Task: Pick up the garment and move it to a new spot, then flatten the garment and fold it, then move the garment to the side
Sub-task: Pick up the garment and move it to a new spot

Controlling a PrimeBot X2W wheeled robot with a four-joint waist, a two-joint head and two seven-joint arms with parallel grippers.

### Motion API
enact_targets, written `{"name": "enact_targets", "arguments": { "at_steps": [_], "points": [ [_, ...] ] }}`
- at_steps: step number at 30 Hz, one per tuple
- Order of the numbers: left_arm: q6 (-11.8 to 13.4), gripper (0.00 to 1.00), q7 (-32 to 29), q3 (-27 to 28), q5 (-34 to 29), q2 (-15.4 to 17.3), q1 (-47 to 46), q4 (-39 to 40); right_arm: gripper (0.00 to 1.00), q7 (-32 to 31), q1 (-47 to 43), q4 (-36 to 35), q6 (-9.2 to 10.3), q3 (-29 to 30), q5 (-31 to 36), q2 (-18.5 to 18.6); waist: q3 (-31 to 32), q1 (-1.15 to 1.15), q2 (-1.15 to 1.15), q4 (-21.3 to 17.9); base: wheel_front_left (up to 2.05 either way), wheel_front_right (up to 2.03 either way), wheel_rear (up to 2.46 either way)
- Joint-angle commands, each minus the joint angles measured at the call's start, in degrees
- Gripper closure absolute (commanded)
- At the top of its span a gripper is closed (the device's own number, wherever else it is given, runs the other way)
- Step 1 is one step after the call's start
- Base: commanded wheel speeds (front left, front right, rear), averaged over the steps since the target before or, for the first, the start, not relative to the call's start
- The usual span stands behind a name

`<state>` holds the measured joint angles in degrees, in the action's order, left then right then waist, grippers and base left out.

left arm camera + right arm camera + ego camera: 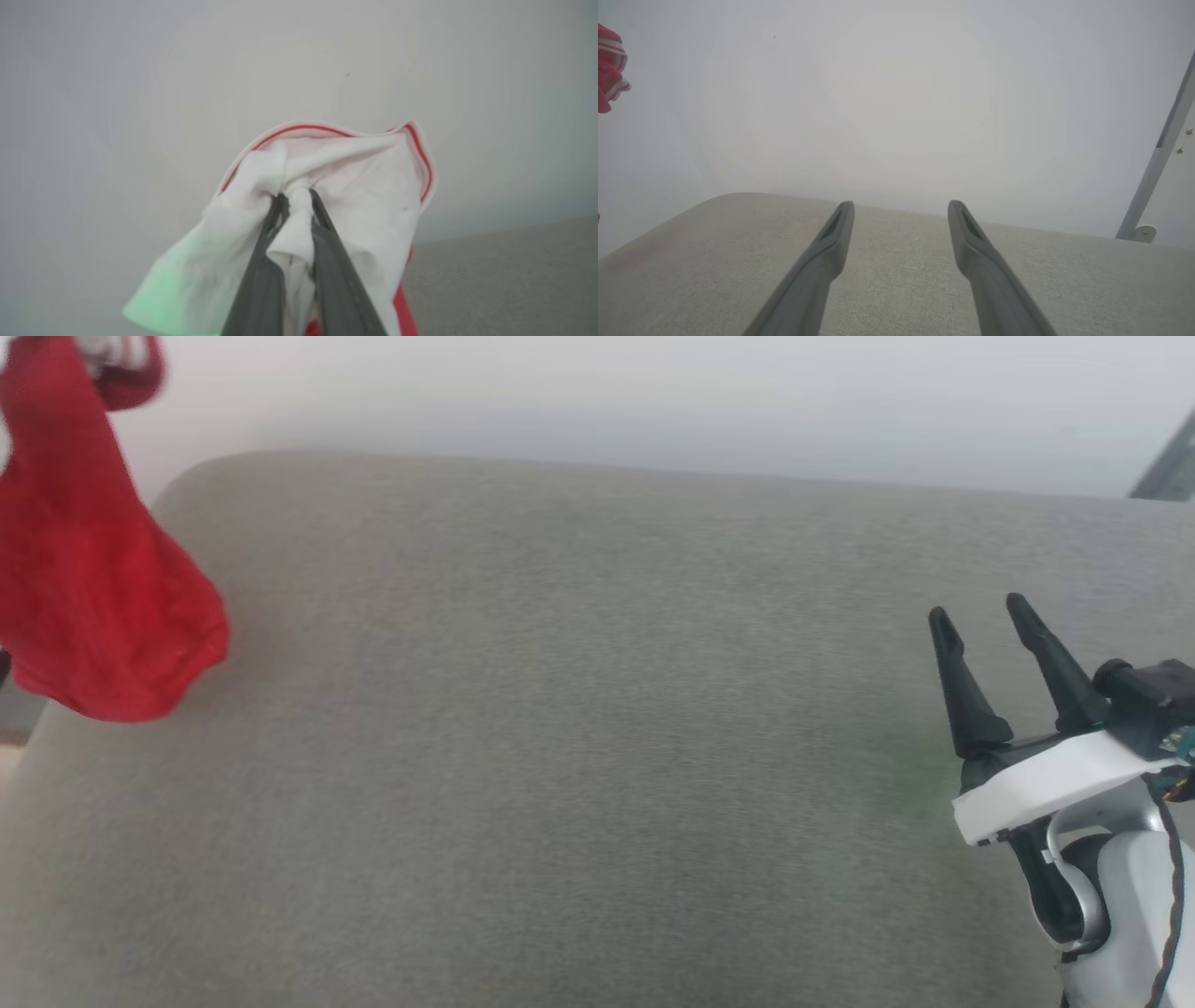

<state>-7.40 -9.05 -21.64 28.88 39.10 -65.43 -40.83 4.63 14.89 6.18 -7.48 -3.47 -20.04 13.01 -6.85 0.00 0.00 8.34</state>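
The garment [89, 579] hangs bunched at the left edge of the grey pad [579, 728], white lining [373, 186] showing. The left gripper [295, 198] is clamped on a fold of it. The right gripper [977, 609] stands spread wide above the pad's right side, holding nothing, well apart from the garment.

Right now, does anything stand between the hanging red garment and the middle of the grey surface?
Nothing visible does. The garment hangs from the left gripper at the left edge of the grey surface, whose middle lies bare. The open right gripper sits at the far right, off that path.
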Motion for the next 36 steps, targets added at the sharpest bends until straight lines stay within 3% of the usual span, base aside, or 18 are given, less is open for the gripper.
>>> {"name": "enact_targets", "arguments": {
  "at_steps": [1,8,18,27,36],
  "points": [
    [-0.05,1.00,-0.91,-0.08,0.71,0.23,1.02,1.75,0.00,0.56,-0.31,0.17,-0.01,0.27,-0.42,0.03,0.67,0.00,0.00,-1.96,0.00,0.00,0.00],
    [3.36,1.00,-10.00,-0.31,3.30,0.66,6.35,17.92,0.00,1.64,0.08,0.50,-0.02,2.05,-0.31,0.26,0.76,0.00,0.00,-8.48,0.00,0.00,0.00],
    [10.03,1.00,-19.35,-2.84,5.09,-1.73,14.09,36.54,0.00,3.18,-0.29,1.05,-0.02,4.48,-0.22,-0.57,-0.87,0.00,0.00,-15.18,0.00,0.00,0.00],
    [13.37,1.00,-20.91,-7.67,6.60,-7.19,22.71,37.87,0.00,5.06,1.08,3.66,-0.02,3.24,-0.75,-2.17,-3.65,0.00,0.00,-18.31,0.00,0.00,0.00],
    [12.89,1.00,-18.98,-11.92,8.12,-11.77,29.43,32.25,0.00,6.73,2.41,6.73,-0.02,1.28,-1.50,-2.89,-5.65,0.00,0.00,-19.88,0.00,0.00,0.00]
  ]
}}
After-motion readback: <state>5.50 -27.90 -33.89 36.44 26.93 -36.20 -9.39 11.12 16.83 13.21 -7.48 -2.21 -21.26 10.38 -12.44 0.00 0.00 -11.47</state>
